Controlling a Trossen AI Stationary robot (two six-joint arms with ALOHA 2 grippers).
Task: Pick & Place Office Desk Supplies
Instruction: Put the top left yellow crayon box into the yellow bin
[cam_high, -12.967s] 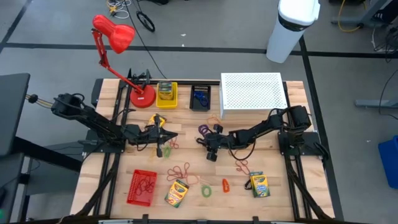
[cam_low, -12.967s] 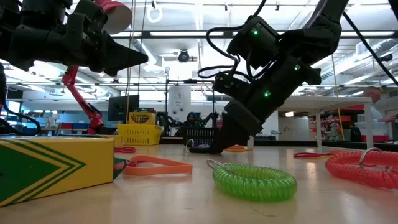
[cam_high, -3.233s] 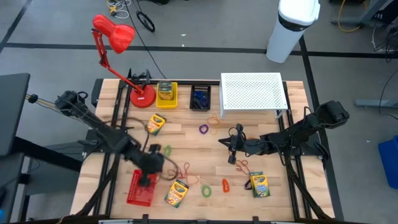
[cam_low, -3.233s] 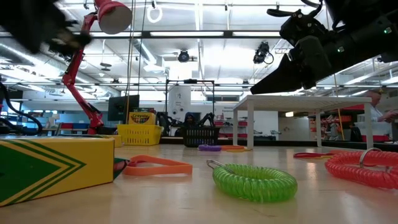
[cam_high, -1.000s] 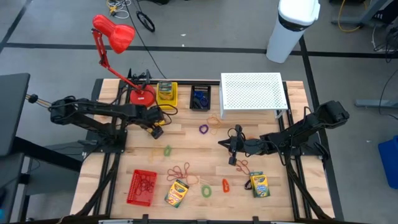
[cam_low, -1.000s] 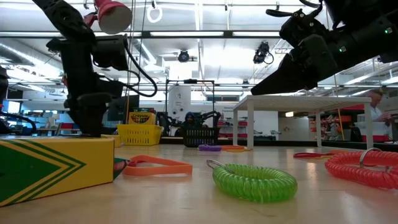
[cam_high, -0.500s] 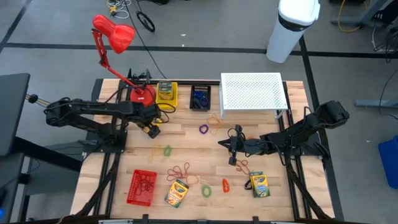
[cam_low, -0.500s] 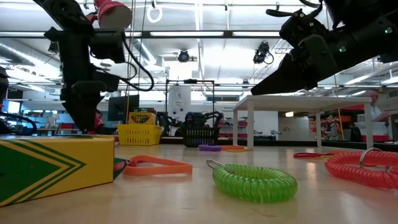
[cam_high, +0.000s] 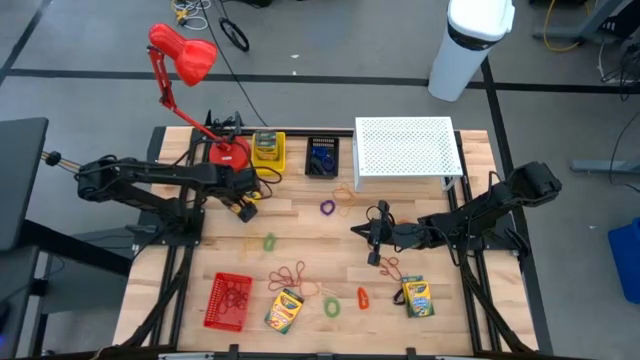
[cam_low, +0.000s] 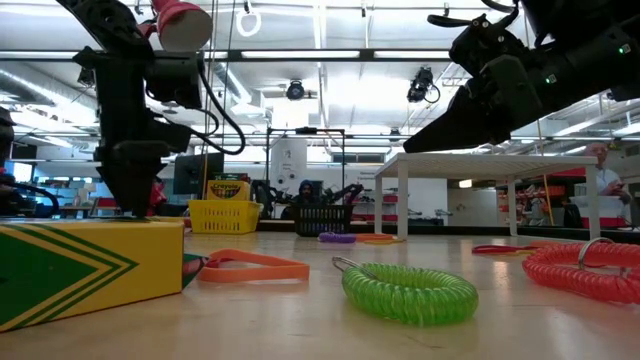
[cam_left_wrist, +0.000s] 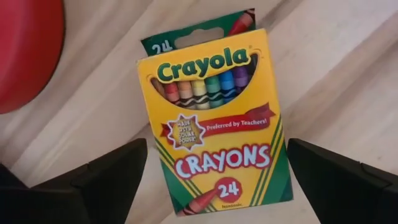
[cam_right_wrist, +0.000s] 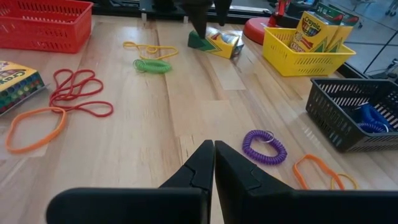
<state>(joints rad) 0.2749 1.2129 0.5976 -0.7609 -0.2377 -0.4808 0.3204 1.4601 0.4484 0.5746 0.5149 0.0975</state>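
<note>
Several supplies are already sorted, by our reading: a crayon box (cam_high: 266, 147) stands in the yellow bin (cam_high: 267, 166), blue coils lie in the black basket (cam_high: 321, 158), and red bands fill the red basket (cam_high: 228, 301). Our left gripper (cam_high: 245, 205) hangs over another crayon box (cam_left_wrist: 214, 124) lying flat on the tabletop (cam_high: 300, 235) beside the lamp base (cam_high: 228, 153), fingers (cam_left_wrist: 106, 180) spread wide on either side and not yet touching it. Our right gripper (cam_high: 372, 235) waits mid-table with fingers pressed together, holding nothing. Much remains loose, we judge: two crayon boxes (cam_high: 284, 309) near the front edge, the purple coil (cam_high: 327, 208), two green coils (cam_high: 269, 241), orange bands (cam_high: 343, 195) and red bands (cam_high: 292, 275).
</note>
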